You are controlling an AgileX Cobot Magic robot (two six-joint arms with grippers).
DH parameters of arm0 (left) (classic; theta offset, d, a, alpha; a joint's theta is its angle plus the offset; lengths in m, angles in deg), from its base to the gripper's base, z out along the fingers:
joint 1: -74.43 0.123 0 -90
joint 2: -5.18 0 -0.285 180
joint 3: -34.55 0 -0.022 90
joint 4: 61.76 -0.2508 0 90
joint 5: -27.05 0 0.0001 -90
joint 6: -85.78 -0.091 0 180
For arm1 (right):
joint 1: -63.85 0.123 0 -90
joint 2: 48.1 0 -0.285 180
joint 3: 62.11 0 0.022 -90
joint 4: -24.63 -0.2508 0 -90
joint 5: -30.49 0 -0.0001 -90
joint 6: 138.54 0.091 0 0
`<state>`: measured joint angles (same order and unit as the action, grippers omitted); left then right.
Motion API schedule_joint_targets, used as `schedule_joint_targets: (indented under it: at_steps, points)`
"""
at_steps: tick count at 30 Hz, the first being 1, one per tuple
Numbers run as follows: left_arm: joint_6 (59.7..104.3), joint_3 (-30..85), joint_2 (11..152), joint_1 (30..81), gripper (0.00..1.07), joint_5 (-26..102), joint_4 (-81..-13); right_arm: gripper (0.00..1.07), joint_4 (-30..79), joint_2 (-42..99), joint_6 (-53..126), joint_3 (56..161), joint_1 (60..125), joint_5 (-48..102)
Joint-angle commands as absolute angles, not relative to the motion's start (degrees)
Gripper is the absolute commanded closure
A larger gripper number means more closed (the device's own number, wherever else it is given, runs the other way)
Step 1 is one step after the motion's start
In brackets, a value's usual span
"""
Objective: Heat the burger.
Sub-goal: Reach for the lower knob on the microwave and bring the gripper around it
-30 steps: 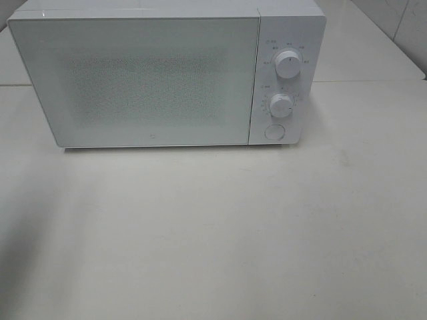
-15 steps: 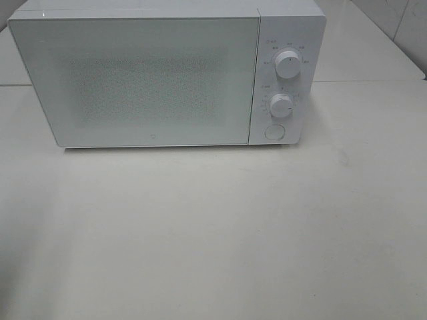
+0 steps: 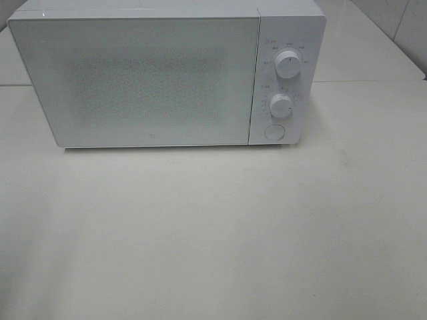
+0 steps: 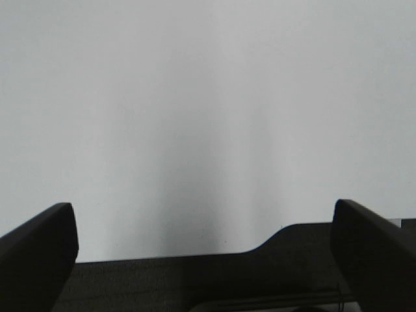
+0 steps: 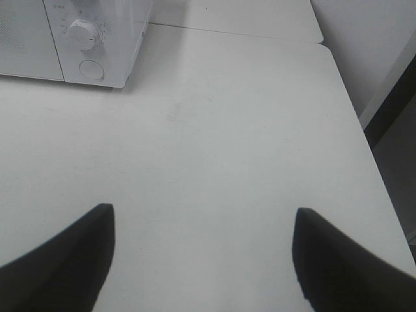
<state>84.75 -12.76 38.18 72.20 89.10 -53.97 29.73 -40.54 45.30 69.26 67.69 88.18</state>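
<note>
Our left gripper [image 4: 203, 214], fingers wide; our right gripper [image 5: 203, 218], fingers wide; microwave [image 5: 97, 39], shut, ahead of right fingers.

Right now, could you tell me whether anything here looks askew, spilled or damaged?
Nothing stands out: the white microwave sits squarely on the table, its door shut, and no spill shows. The burger is in no view.

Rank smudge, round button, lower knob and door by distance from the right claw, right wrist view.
1. Smudge, on the table just ahead of the right claw.
2. Round button and lower knob, both on the panel: too close to call.
3. Door, beyond the panel, on its far side from the claw.
</note>
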Motion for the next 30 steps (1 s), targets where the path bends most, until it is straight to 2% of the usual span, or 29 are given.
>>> schedule_joint_targets:
  at_steps: [1, 5, 9, 13, 30]
  points:
    - [85.0, -13.0, 30.0, 72.3, 0.08, 88.4, -54.0, 0.33, 29.7, -42.0, 45.6, 69.2, 67.5, 87.4]
    - [85.0, -13.0, 24.7, 72.7, 0.08, 88.4, -54.0, 0.33, 29.7, -42.0, 45.6, 69.2, 67.5, 87.4]
    - [85.0, -13.0, 16.1, 77.8, 0.08, 88.4, -54.0, 0.33, 29.7, -42.0, 45.6, 69.2, 67.5, 87.4]
    - [85.0, -13.0, 11.0, 79.0, 0.08, 88.5, -53.9, 0.33, 29.7, -42.0, 45.6, 69.2, 67.5, 87.4]
    - [85.0, -13.0, 11.4, 79.0, 0.08, 88.3, -53.5, 0.33, 29.7, -42.0, 45.6, 69.2, 67.5, 87.4]
